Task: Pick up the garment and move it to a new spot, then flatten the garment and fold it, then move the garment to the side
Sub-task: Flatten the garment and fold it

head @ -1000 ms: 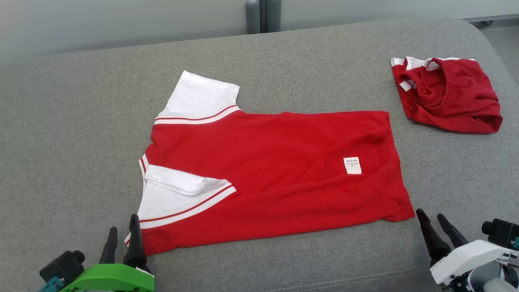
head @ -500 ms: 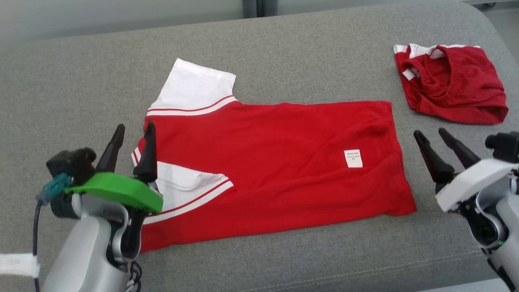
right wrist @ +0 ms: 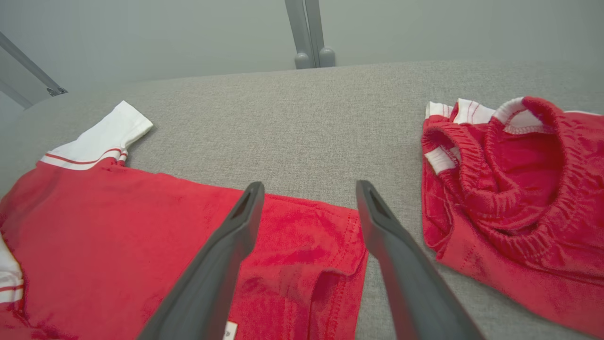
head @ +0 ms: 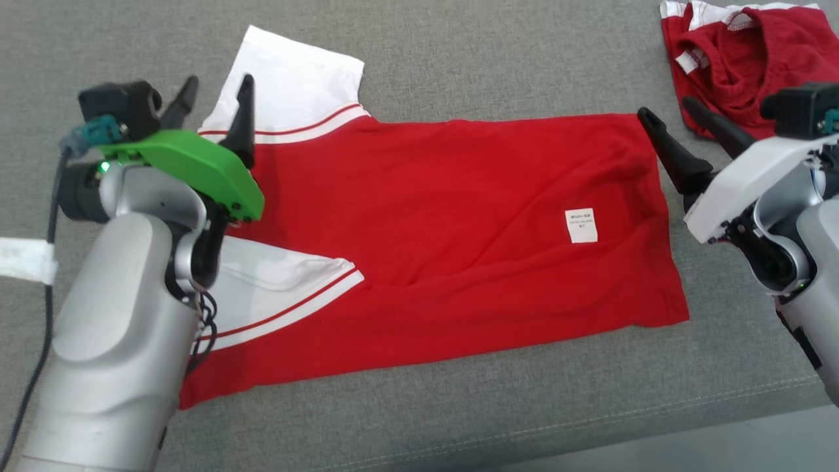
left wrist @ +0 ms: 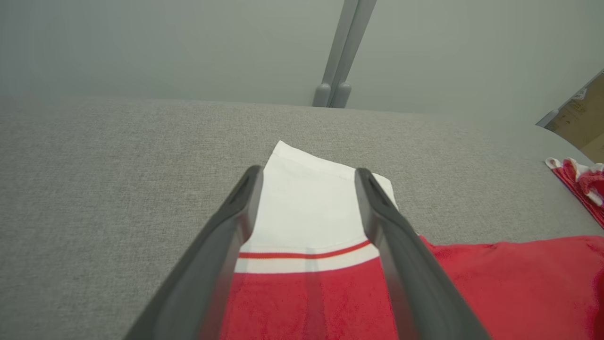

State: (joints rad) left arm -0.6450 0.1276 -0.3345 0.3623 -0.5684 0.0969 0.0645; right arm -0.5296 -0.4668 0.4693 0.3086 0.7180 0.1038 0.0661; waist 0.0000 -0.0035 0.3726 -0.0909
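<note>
The garment (head: 446, 216) is a red T-shirt with white sleeves, spread flat on the grey cushion (head: 459, 59), with a small white label near its hem. My left gripper (head: 217, 82) hovers open over the far white sleeve (left wrist: 306, 208), which lies between its fingers in the left wrist view (left wrist: 307, 171). My right gripper (head: 667, 108) stands open at the shirt's far hem corner (right wrist: 321, 245), with that corner below its fingers in the right wrist view (right wrist: 310, 184). Neither gripper holds anything.
A crumpled pair of red shorts with white trim (head: 741, 59) lies on the cushion just right of my right gripper, also in the right wrist view (right wrist: 509, 198). The cushion's front seam (head: 590, 419) runs near the bottom. A grey wall with a post (left wrist: 339, 71) stands behind.
Both arms have reached forward from the shirt's near edge to its far edge, staying open. The head camera has tilted down, shifting the whole picture. The shirt has not moved.
</note>
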